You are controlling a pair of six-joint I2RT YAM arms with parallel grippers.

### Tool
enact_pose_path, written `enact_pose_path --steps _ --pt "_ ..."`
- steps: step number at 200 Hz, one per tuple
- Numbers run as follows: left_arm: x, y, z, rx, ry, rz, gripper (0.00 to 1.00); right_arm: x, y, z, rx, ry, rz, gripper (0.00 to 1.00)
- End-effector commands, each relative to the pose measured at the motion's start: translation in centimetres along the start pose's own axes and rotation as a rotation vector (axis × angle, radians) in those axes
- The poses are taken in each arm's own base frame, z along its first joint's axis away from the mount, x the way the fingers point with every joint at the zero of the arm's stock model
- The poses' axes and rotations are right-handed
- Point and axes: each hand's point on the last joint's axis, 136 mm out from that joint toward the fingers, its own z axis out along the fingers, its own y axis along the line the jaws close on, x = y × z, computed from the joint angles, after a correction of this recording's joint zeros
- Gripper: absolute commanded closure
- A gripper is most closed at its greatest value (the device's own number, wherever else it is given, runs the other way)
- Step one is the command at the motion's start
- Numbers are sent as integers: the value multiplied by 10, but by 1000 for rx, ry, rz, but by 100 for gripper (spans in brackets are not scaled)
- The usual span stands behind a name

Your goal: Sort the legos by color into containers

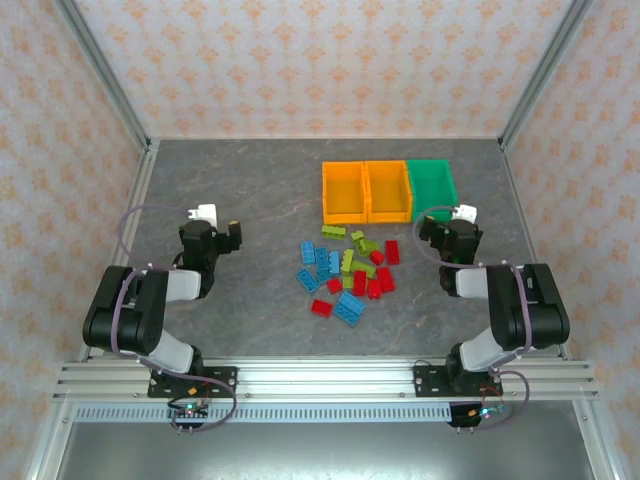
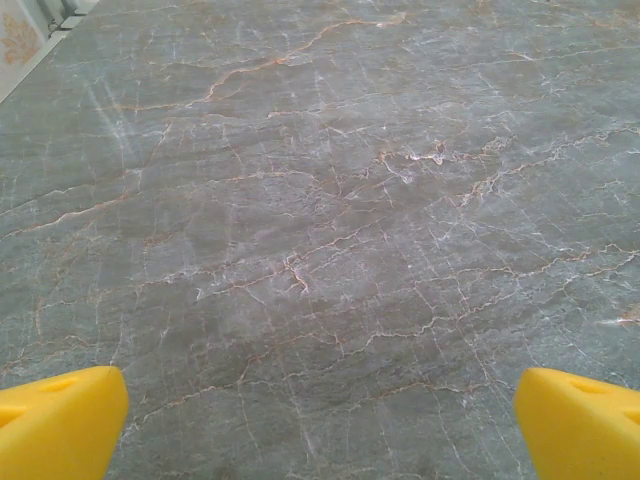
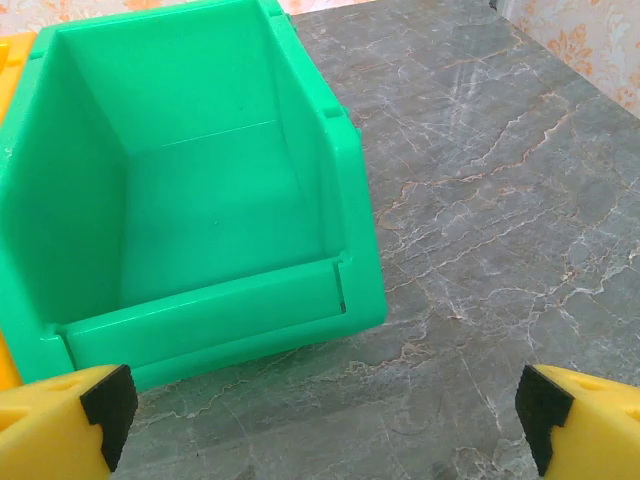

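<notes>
Yellow fingertips (image 2: 60, 425) sit at the two bottom corners of the left wrist view. The left jaws stand wide apart, with only grey veined worktop (image 2: 320, 220) between them. The right jaws are likewise apart and hold nothing, their black-padded yellow fingertips (image 3: 65, 425) at either bottom corner of the right wrist view. Just beyond them stands the green bin (image 3: 200, 180), its inside bare.

From above, the left arm (image 1: 140, 310) is folded at the near left of the worktop, its jaws over bare surface, well apart from the bricks. The right arm (image 1: 520, 310) is folded at the near right, its jaws near the green bin's near right corner.

The bins stand in a row at the far centre. The two orange bins (image 1: 345, 188) (image 1: 388, 188) are side by side, with the green bin touching them at the right end. All three seem empty, though the overhead view is small.

The legos (image 1: 347, 263) lie loose on the worktop in a cluster just on the near side of the bins, between the two arms. Light blue ones lie mostly to the left, red ones to the right and near side, and lime green ones through the middle.
</notes>
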Motion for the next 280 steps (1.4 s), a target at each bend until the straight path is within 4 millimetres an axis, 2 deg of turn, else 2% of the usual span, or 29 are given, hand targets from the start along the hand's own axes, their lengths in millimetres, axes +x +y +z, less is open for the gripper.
enact_pose_path --steps 1,117,138,149,157,169,181,186,208,233,251,280 --pt "-19 3 -2 -22 -55 5 0 -9 1 0 -12 -23 4 1" --pt "-19 4 -2 -23 -55 3 0 -9 1 0 -12 -23 4 1" --pt "-20 4 -2 -25 -61 4 0 -32 3 -12 11 1 0 1" --pt "-25 6 -4 -45 -51 -2 0 -46 -7 -23 91 61 90 1" --pt "-32 9 -7 -63 -40 -5 0 -49 -10 -35 118 121 148 1" --pt "-39 12 -15 -84 -8 -14 0 -53 -3 -53 105 188 206 1" --pt "-48 9 -28 -73 -8 -30 0 -44 4 -70 96 291 248 1" --pt "-51 8 -35 -70 -4 -46 0 -49 10 -80 70 306 276 1" --pt "-61 5 -66 -108 98 -96 0 -28 38 -107 -11 533 319 0" --pt "-64 -17 -100 -50 200 -135 0 4 72 -129 -83 772 273 0" --pt "-62 -31 -123 -14 264 -169 0 20 88 -133 -99 860 231 0" --pt "-66 -76 -158 129 248 -84 0 36 103 -120 -102 921 193 0"
